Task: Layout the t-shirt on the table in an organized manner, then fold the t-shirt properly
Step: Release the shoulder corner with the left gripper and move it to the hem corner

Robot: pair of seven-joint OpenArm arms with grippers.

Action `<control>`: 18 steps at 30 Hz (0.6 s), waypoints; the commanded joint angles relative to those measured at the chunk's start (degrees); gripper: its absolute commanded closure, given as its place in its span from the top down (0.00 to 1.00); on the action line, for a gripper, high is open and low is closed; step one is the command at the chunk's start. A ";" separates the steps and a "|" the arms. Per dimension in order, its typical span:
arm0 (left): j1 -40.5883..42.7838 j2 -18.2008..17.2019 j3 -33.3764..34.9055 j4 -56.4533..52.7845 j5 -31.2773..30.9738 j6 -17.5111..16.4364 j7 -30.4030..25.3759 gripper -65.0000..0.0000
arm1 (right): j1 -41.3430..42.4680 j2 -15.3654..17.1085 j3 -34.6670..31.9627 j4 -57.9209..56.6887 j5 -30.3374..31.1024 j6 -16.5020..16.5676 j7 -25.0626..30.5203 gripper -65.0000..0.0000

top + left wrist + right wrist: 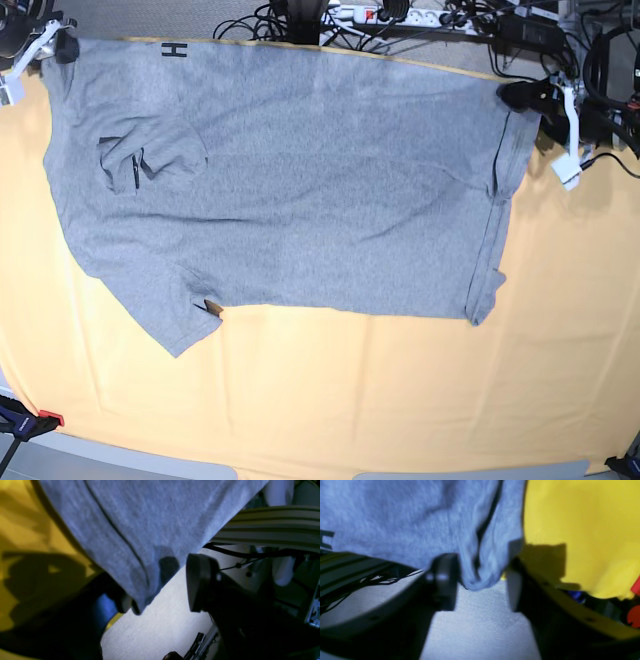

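Lying flat across the table (400, 400), the t-shirt (300, 200) has far corners between the parted jaws of left gripper (160, 585) and right gripper (482, 582).

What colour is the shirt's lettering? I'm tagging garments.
Black, clearest on the t-shirt in the base view.

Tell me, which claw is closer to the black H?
Right. The right gripper sits beside the H, at the t-shirt's same corner; the left gripper is at the far opposite corner.
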 commanded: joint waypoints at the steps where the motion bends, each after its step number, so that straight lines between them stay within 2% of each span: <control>1: -0.68 -2.23 -0.61 0.55 -0.34 -0.02 0.01 0.56 | -0.28 1.92 0.72 0.87 0.81 0.30 0.61 0.53; 5: -1.53 -3.32 -3.65 0.55 -0.34 -0.02 0.01 0.56 | -0.26 4.28 1.20 2.58 0.81 0.30 0.63 0.53; 10: -4.55 -2.54 -14.86 0.52 -0.34 -0.07 -0.11 0.56 | -0.26 4.85 4.22 7.02 0.81 0.30 3.72 0.53; 14: -10.36 -0.13 -23.54 0.48 -0.34 -0.07 -4.31 0.56 | -0.26 4.85 5.60 9.44 0.81 0.30 7.23 0.53; 18: -15.52 3.32 -26.38 -0.02 7.15 0.26 -12.07 0.56 | -0.24 4.85 5.60 9.68 0.87 -1.20 9.60 0.53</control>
